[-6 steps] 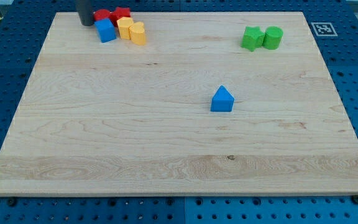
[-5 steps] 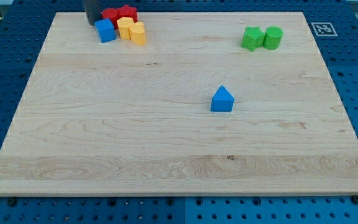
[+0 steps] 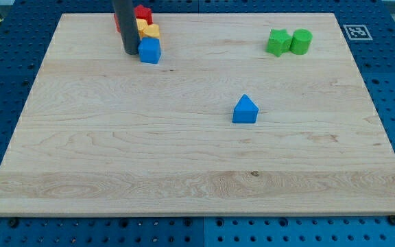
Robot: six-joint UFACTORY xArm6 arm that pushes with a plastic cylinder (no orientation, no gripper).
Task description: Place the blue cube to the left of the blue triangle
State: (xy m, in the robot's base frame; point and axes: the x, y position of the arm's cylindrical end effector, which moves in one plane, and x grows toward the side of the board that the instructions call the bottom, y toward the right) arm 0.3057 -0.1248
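The blue cube (image 3: 149, 50) sits near the view's top left of the wooden board (image 3: 184, 158). My tip (image 3: 129, 52) stands just to the cube's left, touching or nearly touching it. The blue triangle (image 3: 245, 110) lies near the board's middle, far to the right of and below the cube.
Red blocks (image 3: 142, 13) and yellow blocks (image 3: 148, 29) crowd right above the blue cube, partly hidden by the rod. A green star-like block (image 3: 277, 42) and a green cylinder (image 3: 301, 41) sit at the top right. A marker tag (image 3: 356, 31) is at the board's top right corner.
My tip has moved right and down the view. The blue cube has slid right and down, to below the yellow blocks. The red blocks have shifted a little.
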